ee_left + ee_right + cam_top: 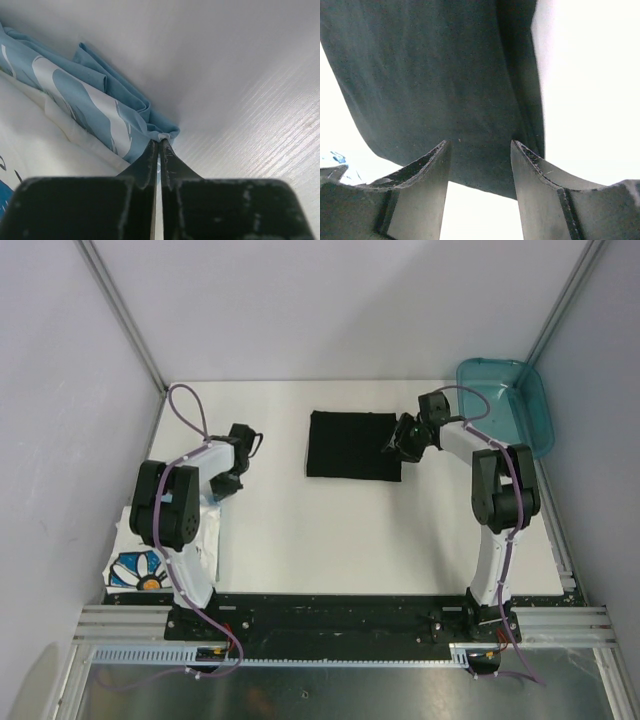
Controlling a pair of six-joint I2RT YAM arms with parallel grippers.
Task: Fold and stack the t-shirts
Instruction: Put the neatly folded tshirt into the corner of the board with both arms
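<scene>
Left end effector (160, 146) pinches fold of light-blue t-shirt (95, 112).

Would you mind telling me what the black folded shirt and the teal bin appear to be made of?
Black shirt: soft matte cloth, probably cotton; it lies flat, folded, without shine. Teal bin: glossy translucent plastic, most likely; light shows through its rigid walls.

A robot test cell in a lab is suggested: a white table (300, 540) is enclosed by plain white panels (330, 300), with aluminium rails (120, 623) along the near edge.
</scene>
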